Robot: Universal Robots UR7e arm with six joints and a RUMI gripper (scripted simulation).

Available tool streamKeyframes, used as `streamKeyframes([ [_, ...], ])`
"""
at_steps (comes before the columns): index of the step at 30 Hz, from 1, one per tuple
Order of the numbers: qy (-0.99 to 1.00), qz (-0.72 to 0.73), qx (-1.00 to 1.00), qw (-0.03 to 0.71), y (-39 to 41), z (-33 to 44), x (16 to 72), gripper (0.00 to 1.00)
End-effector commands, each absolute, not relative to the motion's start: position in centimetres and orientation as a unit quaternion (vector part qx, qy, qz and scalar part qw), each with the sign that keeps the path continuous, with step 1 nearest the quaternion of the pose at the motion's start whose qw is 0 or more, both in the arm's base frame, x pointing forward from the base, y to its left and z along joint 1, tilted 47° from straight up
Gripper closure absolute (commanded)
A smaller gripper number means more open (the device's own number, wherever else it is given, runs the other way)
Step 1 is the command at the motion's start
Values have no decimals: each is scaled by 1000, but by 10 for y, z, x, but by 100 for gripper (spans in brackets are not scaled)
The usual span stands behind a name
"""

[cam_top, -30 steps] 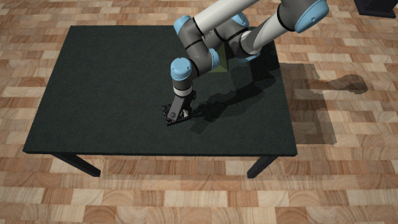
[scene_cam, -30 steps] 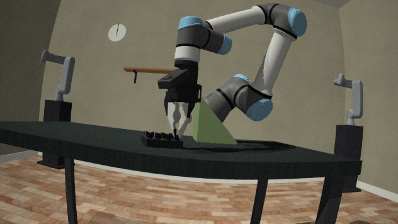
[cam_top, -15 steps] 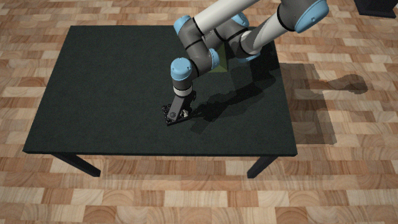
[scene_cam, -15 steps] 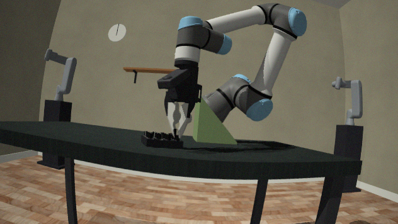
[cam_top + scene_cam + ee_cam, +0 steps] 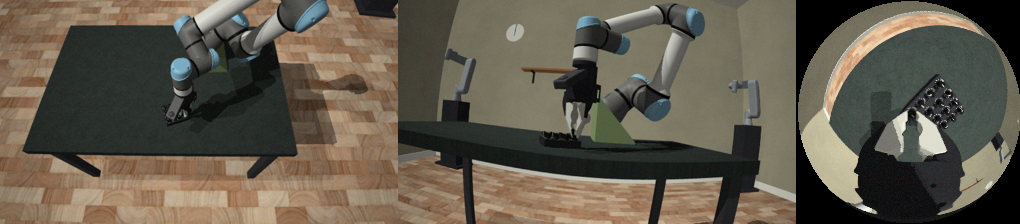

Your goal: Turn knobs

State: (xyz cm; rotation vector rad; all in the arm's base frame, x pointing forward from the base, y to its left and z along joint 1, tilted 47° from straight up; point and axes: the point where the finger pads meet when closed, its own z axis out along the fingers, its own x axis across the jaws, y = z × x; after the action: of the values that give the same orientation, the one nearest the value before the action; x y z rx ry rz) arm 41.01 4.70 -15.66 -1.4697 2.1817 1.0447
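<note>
Pale fingers of your end effector (image 5: 912,116) pinch a corner knob (image 5: 912,113) on the knob box (image 5: 944,102), a grip only the wrist view shows.

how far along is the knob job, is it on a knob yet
Nothing can be confirmed as finished: knob pointer positions are too small to read. In hand: the end effector is down at the right end of the knob box in the exterior view, its fingers closed around a corner knob in the wrist view. Which knob it is cannot be told. Left: at least finishing this turn.
</note>
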Motion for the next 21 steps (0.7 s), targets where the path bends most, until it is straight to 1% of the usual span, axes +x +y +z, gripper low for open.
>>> streamKeyframes([
  [1, 776, 369, -491, 144, 48, -156, 409, 96],
  [21, 837, 385, -378, 91, 47, -157, 410, 96],
])
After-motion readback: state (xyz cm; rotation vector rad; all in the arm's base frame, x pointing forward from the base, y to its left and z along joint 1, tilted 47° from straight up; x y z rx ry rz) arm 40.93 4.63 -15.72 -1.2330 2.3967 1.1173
